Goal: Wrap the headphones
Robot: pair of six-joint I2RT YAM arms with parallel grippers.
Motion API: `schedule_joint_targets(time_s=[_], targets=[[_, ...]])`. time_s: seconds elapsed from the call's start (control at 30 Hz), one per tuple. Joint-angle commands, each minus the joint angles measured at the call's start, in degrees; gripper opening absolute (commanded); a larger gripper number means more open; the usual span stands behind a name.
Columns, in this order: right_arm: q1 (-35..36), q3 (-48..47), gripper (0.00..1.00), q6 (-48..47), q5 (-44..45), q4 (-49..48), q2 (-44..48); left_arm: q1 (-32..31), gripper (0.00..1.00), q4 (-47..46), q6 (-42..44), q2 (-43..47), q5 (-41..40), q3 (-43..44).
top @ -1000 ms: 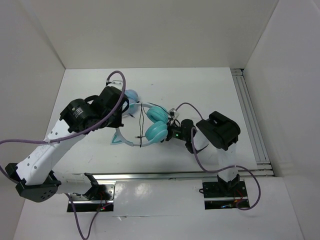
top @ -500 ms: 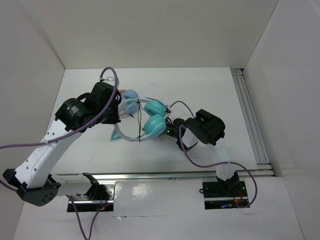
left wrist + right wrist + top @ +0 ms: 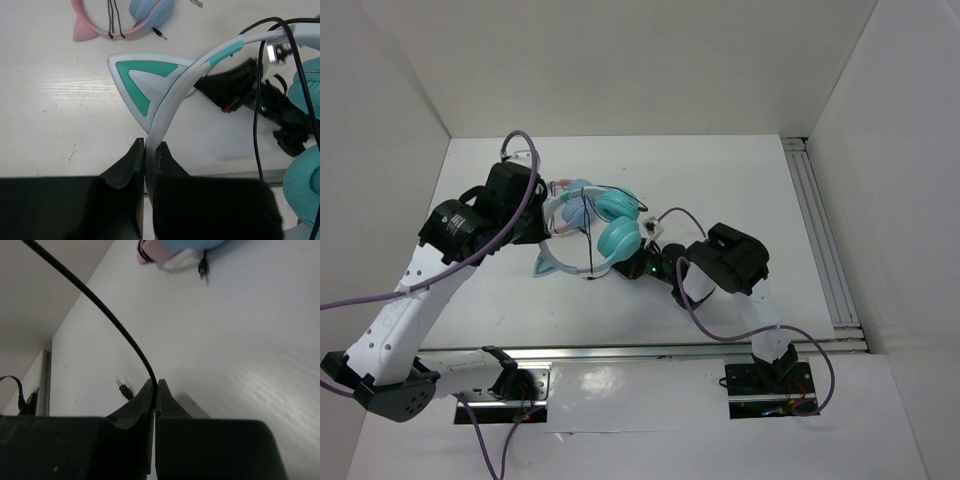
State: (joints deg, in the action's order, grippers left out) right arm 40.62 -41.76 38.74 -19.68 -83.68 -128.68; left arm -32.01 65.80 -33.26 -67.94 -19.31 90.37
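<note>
The teal headphones (image 3: 612, 226) hang tilted over the table's middle, their white-and-teal headband (image 3: 172, 87) and cat ear (image 3: 137, 80) filling the left wrist view. My left gripper (image 3: 150, 148) is shut on that headband, just below the ear. A teal earcup (image 3: 306, 192) shows at the right edge of that view. The thin black cable (image 3: 107, 317) arcs down into my right gripper (image 3: 156, 386), which is shut on it close above the table, below and right of the earcups (image 3: 632, 268). The cable's plug (image 3: 124, 389) lies just left of the fingertips.
Pink-banded headphones with light blue earcups (image 3: 107, 27) lie on the table behind the teal pair, partly hidden in the top view (image 3: 572, 190). An aluminium rail (image 3: 820, 230) runs along the right side and another (image 3: 650, 350) along the near edge. White walls enclose the table.
My left arm has carried the headphones to the left and a little farther back. My right arm followed leftward and its gripper went from open to shut on the cable.
</note>
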Motion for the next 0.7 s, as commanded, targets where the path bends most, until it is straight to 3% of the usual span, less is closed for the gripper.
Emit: schedule_joint_targets(time_s=[0.0, 0.07, 0.17, 0.2, 0.37, 0.53, 0.67], targets=[[2.2, 7.2, 0.00, -0.1, 4.2, 1.1, 4.3, 2.4, 0.00, -7.5, -4.4, 2.6, -3.2, 0.3], [4.3, 9.1, 0.00, -1.8, 6.1, 5.3, 10.8, 3.3, 0.00, -9.2, -5.9, 2.6, -5.2, -0.2], [8.4, 9.1, 0.00, -6.9, 8.9, 19.0, 21.4, 4.6, 0.00, -12.5, -8.9, 0.8, -8.2, -1.3], [9.5, 8.5, 0.00, -8.6, 9.4, 27.7, 24.1, 5.2, 0.00, -13.2, -8.9, -0.2, -8.7, -1.3], [17.0, 4.8, 0.00, -16.8, 13.1, 46.4, 40.8, 7.6, 0.00, -15.1, -10.9, -6.8, -10.6, -0.8], [23.0, -0.2, 0.00, -22.9, 21.5, 63.2, 49.9, 9.3, 0.00, -15.6, -10.9, -10.1, -14.2, -2.1], [28.8, -2.7, 0.00, -25.3, 30.8, 70.0, 54.5, 13.4, 0.00, -16.9, -9.5, -10.6, -12.6, -5.2]])
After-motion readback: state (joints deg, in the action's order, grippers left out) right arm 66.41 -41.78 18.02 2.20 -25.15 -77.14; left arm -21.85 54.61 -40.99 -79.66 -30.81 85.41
